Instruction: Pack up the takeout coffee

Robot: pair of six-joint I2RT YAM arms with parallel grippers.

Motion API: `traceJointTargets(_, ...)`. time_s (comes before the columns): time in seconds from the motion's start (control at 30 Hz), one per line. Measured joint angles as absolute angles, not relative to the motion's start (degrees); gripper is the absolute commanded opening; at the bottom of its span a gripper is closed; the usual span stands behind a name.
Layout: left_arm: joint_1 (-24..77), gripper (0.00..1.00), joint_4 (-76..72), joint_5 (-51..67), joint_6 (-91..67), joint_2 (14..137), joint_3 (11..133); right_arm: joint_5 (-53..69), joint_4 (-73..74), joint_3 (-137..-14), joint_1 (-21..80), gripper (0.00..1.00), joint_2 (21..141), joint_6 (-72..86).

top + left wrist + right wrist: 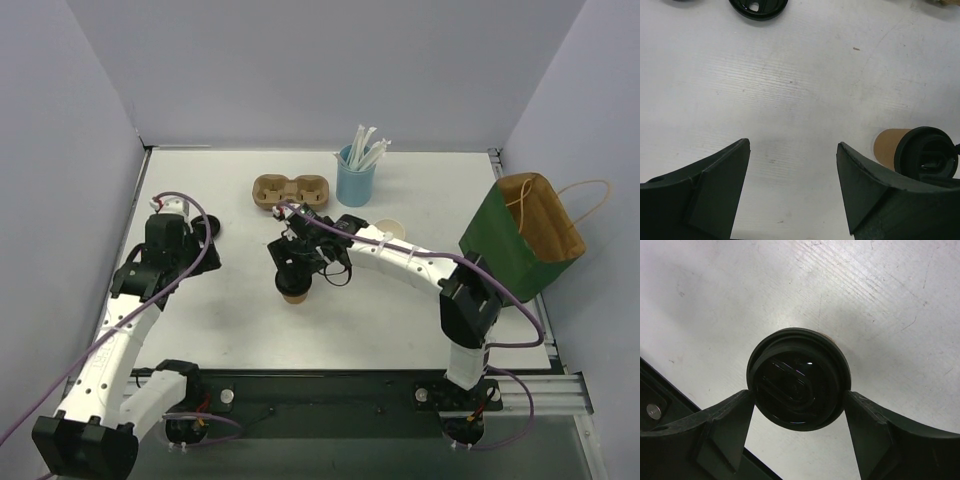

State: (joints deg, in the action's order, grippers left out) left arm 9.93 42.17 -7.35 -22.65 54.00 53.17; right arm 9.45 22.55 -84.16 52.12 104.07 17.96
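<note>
The right fingers (735,415) stand wide on either side of the black lid (798,377) of the takeout coffee (292,293), with their tips at its rim. I cannot tell whether they press it. The left fingers (732,160) are spread wide with nothing between them. The coffee stands upright on the surface (400,330), on the arms' side of the cup carrier (291,192) and apart from it.

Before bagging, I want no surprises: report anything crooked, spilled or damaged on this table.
The black lid on the coffee cup, inside the right hand, looks slightly crooked: tan cup peeks out only at its upper right. No spill visible.
</note>
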Motion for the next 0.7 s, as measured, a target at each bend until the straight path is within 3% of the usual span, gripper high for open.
traceJointTargets(0.47, 9.9, 0.8, 41.8, -8.4, -18.8, 50.5, 49.1, 3.2, 26.0, -89.4, 55.0, 0.76, 107.7, 18.0)
traceJointTargets(0.7, 9.9, 0.8, 41.8, -8.6, -18.8, 51.1, 49.0, 0.9, 26.0, -90.8, 56.4, 0.62, 108.7, 17.9)
